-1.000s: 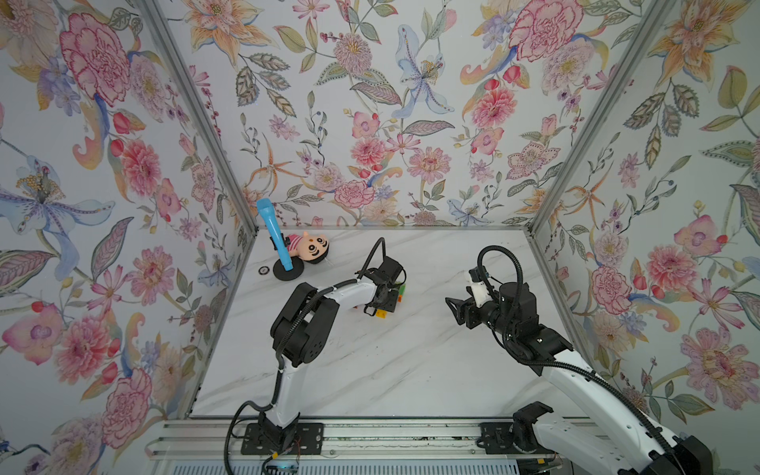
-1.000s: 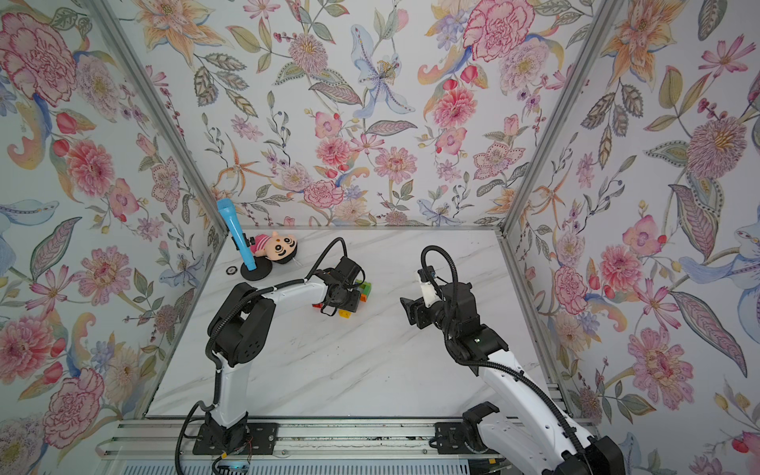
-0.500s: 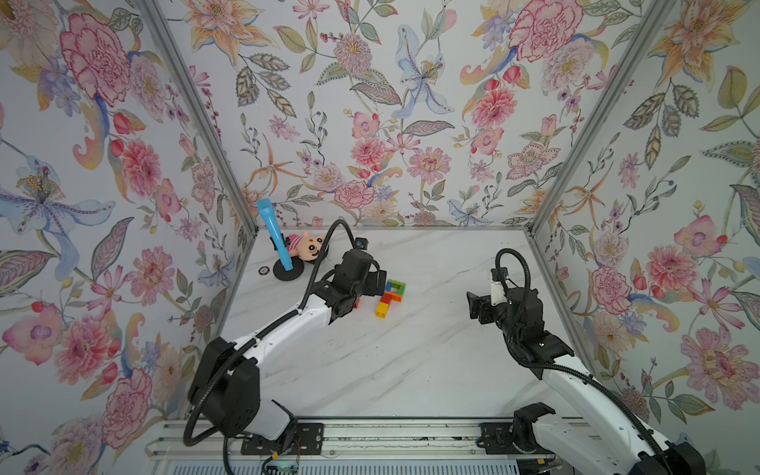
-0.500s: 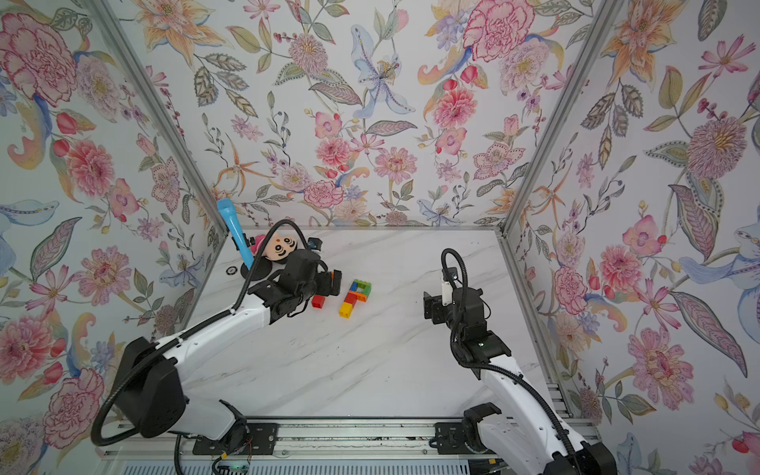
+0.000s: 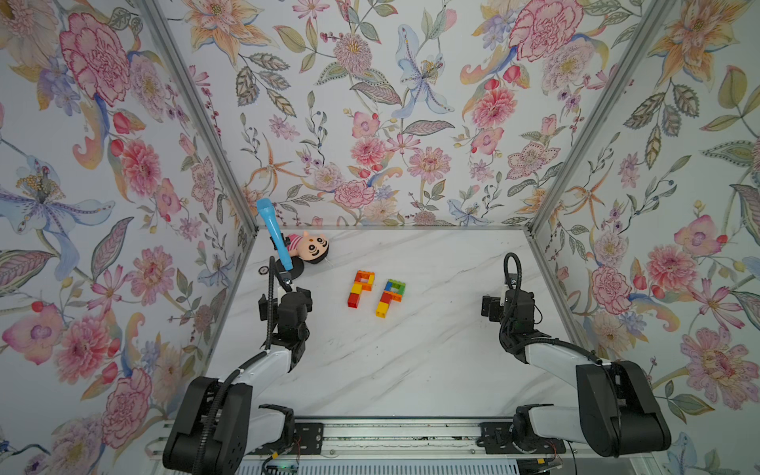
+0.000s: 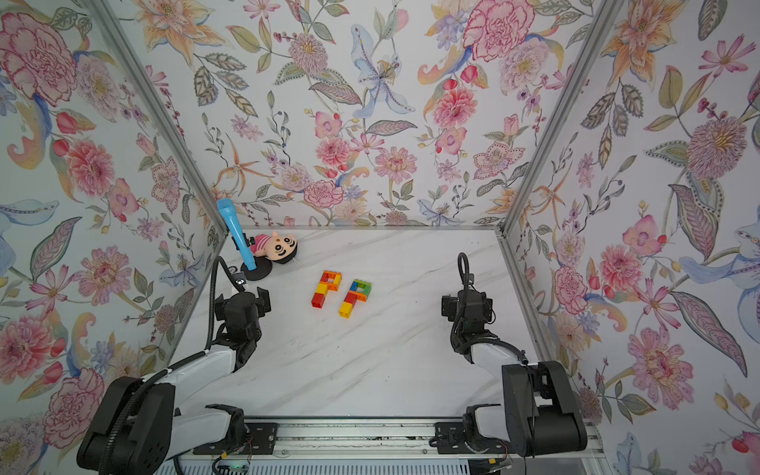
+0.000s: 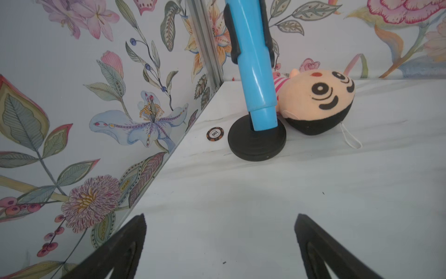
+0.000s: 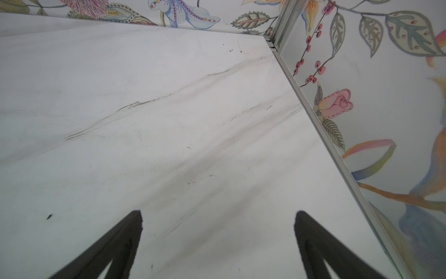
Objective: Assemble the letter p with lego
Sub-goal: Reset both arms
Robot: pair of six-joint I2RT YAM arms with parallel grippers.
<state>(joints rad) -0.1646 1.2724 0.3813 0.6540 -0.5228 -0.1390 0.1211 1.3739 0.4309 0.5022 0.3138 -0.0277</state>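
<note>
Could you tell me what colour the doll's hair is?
The doll's hair is black; the left wrist view shows it best.

Right gripper point(image 8: 218, 213), 2 fingers point(image 8: 115, 241) wide apart, above marble table point(image 8: 169, 108).

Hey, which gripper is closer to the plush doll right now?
Left. The left gripper sits close to the plush doll, facing it; the right gripper is far across the table, at the opposite side.

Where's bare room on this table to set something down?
Free: table between the left arm and right arm, in front of the lego letters; beside the back wall, right of the plush doll. Crowded: far left corner, microphone stand and poker chip.
</note>
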